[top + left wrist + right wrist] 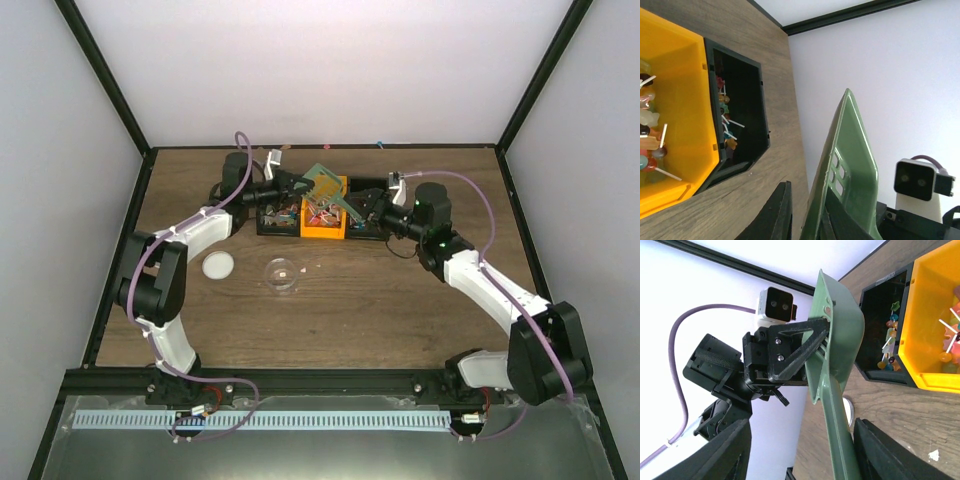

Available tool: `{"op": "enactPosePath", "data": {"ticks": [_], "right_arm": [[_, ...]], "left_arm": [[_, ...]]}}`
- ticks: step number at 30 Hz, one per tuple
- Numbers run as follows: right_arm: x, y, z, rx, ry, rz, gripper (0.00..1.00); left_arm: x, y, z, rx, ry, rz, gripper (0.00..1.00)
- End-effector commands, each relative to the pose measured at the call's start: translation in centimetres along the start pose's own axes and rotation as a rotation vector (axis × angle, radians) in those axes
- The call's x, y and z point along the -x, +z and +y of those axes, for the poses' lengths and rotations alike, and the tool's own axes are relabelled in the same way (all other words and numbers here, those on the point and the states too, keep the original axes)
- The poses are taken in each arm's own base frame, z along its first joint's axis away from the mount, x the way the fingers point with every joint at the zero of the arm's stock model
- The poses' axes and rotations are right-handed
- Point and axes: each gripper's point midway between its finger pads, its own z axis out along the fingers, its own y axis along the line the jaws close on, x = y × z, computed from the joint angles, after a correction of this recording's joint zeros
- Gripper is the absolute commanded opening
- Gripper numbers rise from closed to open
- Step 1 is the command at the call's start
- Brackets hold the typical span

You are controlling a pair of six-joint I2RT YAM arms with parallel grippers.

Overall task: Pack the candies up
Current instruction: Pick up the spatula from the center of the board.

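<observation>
My left tool [807, 217] clamps the green scoop [840, 325]; my right tool [805, 440] stands wide around its handle. Upper right: candies [888, 347] in the yellow bin [930, 300] and black bin [875, 295].

- We see candies [320, 212] piled loose in the orange bin [322, 235]: small, in mixed red, pink, green and pale colours, many with thin white sticks pointing every way.
- More candies [726, 135] lie in the black bin [747, 115] touching the orange one: blue, yellow, red, partly in shadow.
</observation>
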Motion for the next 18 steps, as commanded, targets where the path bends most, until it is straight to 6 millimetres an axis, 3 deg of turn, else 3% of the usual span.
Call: {"op": "enactPosePath", "data": {"ticks": [1, 9, 14, 18], "right_arm": [[-0.23, 0.1, 1.19, 0.067, 0.007, 0.026, 0.55], [-0.32, 0.1, 0.52, 0.039, 0.017, 0.025, 0.47], [-0.29, 0.07, 0.49, 0.033, 0.016, 0.021, 0.36], [-0.13, -0.04, 0.37, 0.022, 0.011, 0.01, 0.35]], "left_arm": [[0.83, -0.52, -2.68, -0.059, 0.045, -0.057, 0.04], [0.89, -0.64, -3.05, -0.07, 0.058, -0.066, 0.04], [0.67, -0.47, -2.69, -0.068, 0.05, -0.052, 0.04], [0.48, -0.37, -2.59, -0.072, 0.051, -0.042, 0.04]]}}
